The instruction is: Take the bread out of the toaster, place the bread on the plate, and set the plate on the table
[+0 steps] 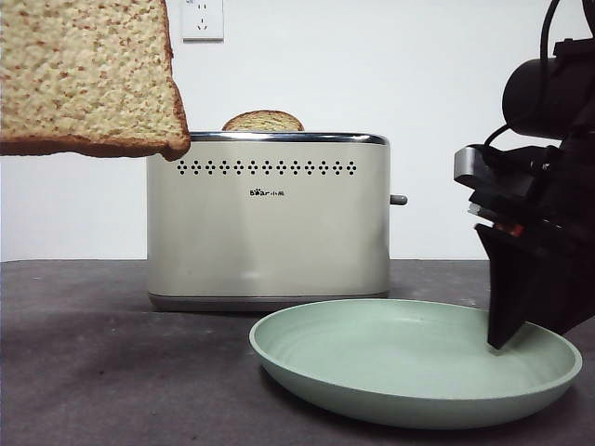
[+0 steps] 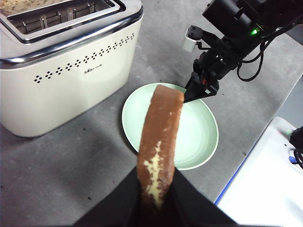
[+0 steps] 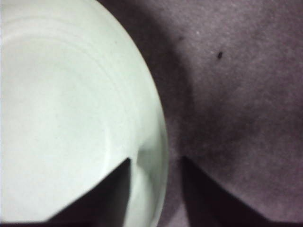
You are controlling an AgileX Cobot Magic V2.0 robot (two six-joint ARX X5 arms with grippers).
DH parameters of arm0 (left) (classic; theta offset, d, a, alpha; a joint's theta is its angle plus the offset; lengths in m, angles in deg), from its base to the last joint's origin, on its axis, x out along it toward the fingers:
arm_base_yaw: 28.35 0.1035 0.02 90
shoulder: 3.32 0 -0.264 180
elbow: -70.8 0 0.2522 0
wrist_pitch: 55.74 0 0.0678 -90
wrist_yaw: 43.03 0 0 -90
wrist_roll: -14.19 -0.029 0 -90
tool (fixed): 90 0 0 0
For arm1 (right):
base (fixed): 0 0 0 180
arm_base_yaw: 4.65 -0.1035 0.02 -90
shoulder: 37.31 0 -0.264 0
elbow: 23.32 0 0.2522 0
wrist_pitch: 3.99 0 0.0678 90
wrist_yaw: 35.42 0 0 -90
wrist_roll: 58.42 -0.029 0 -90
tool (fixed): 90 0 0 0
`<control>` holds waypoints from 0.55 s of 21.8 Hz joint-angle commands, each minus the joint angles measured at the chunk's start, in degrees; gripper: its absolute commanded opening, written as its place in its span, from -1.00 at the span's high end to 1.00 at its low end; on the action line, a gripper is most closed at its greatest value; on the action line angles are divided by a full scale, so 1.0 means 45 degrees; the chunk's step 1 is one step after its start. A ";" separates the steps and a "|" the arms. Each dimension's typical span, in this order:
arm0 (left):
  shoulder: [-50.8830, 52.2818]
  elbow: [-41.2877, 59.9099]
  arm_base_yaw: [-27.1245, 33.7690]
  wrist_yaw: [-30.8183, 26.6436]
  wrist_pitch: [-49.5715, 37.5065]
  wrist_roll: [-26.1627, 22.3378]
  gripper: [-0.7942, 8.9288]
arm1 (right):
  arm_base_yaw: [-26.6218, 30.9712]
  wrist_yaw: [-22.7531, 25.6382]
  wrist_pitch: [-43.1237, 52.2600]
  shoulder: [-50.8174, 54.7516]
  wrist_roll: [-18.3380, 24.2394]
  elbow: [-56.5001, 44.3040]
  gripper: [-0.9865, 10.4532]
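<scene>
My left gripper [image 2: 156,182] is shut on the lower end of the bread [image 2: 161,127], a speckled slice with a dark brown crust. In the front view the bread [image 1: 84,74] hangs high at the upper left, beside the toaster's top. The cream toaster [image 1: 270,223] [image 2: 66,71] stands behind the mint-green plate [image 1: 372,372] [image 2: 199,127], which rests on the table [image 1: 93,372]. My right gripper [image 1: 507,325] [image 2: 196,92] [image 3: 156,163] is open at the plate's rim [image 3: 156,118], one jaw over the plate's inside and the other outside it.
A second slice [image 1: 263,121] shows its domed top in the toaster's slot. The toaster's grey lever [image 1: 398,199] sticks out toward the right arm. A white board [image 2: 265,189] lies past the table's edge. A wall socket [image 1: 202,19] is behind.
</scene>
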 commanded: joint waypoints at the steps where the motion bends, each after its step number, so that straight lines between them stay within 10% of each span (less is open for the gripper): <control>1: -0.0068 -0.0097 -0.0053 0.0189 -0.0160 0.0034 0.83 | -0.0063 -0.0029 0.0102 -0.0291 -0.0121 0.0199 0.80; 12: -0.0117 -0.0097 -0.0053 0.1753 -0.0816 0.0680 0.83 | -0.0073 -0.1967 0.0141 0.0267 -0.0491 0.0199 0.82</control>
